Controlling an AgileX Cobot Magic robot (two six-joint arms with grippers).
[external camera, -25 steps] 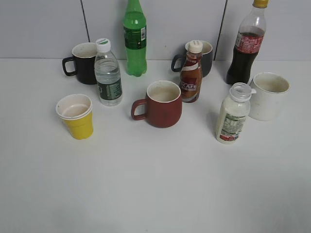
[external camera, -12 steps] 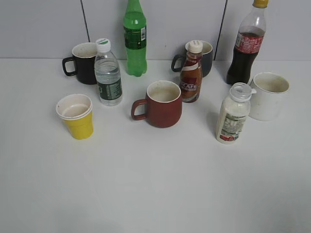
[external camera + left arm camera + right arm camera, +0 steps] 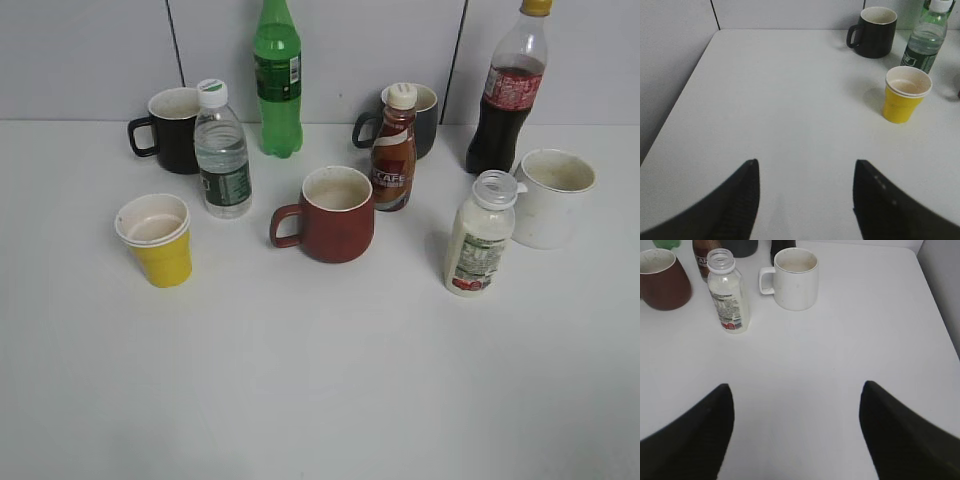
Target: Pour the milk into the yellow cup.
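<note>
- The milk (image 3: 479, 238) is in a small squat bottle that stands upright on the right side of the white table (image 3: 320, 380), nearer the back edge than the front.
- Its mouth looks open in the right wrist view, where no cap sits on the neck (image 3: 721, 259).
- The white mug (image 3: 552, 196) stands just beside the milk, toward the right edge, with a small gap between them.
- The yellow cup (image 3: 156, 239) stands upright on the left side of the table, well apart from the milk. It is white inside.
- The dark red mug (image 3: 335, 214) stands between the cup and the milk, near the middle.
- Behind the cup are the clear water bottle (image 3: 222, 150) and a black mug (image 3: 172, 129).
- The brown coffee bottle (image 3: 394, 150) stands behind the red mug.
- The left gripper (image 3: 805, 185) has its fingers wide apart and holds nothing. It is over bare table near the left edge.
- The right gripper (image 3: 797, 415) also has its fingers wide apart and holds nothing, in front of the milk.
</note>
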